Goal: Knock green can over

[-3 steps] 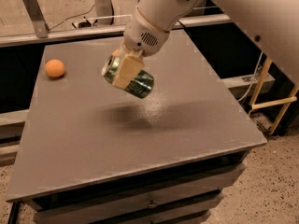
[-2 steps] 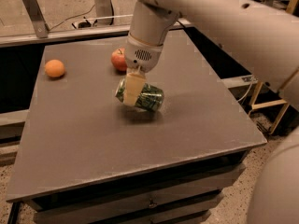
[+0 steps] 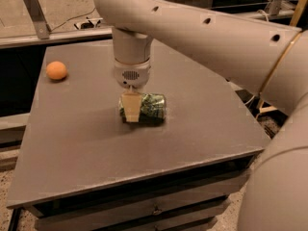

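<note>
The green can (image 3: 153,108) lies on its side near the middle of the grey table (image 3: 192,143), dark green patterned, its long axis running left to right. My gripper (image 3: 136,111) comes straight down from the big white arm and straddles the can's left part. One pale finger (image 3: 130,109) shows across the can's near side; the other is hidden behind the can. The gripper is opening around the can, which rests on the tabletop.
An orange fruit (image 3: 57,70) sits at the table's far left. The white arm fills the upper right of the view. The table's right and front edges drop off to the floor; drawers show below the front edge.
The can, held tilted above the table a second ago, has come down and now lies on the tabletop. The arm has swung across and covers the red apple seen behind it.
</note>
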You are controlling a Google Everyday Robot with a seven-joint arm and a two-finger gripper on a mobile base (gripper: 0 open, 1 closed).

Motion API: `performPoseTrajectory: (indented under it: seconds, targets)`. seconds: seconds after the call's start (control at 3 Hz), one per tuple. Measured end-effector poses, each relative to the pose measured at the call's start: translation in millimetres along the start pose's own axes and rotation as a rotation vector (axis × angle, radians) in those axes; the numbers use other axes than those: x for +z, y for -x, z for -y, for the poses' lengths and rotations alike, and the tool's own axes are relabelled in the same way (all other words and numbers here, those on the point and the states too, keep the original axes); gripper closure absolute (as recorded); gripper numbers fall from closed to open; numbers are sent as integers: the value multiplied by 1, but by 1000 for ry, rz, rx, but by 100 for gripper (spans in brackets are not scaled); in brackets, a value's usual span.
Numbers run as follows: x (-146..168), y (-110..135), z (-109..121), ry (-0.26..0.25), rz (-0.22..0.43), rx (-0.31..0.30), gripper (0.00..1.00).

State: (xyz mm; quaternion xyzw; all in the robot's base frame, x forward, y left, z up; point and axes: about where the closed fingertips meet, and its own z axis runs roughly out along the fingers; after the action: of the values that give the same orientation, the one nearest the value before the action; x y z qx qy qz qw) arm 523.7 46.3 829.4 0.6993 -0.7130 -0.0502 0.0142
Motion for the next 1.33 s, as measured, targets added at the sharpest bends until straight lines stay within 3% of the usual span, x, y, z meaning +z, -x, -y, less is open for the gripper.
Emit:
performPoseTrajectory:
  seconds: [0.33, 0.67, 1.0, 1.33]
  targets:
    - [0, 2, 1, -6, 6, 0, 21]
    - [0, 3, 3, -14, 13, 0, 1]
    - [-3, -1, 5, -10, 73, -13, 0]
    - [-28, -29, 11, -47, 193, -17, 0]
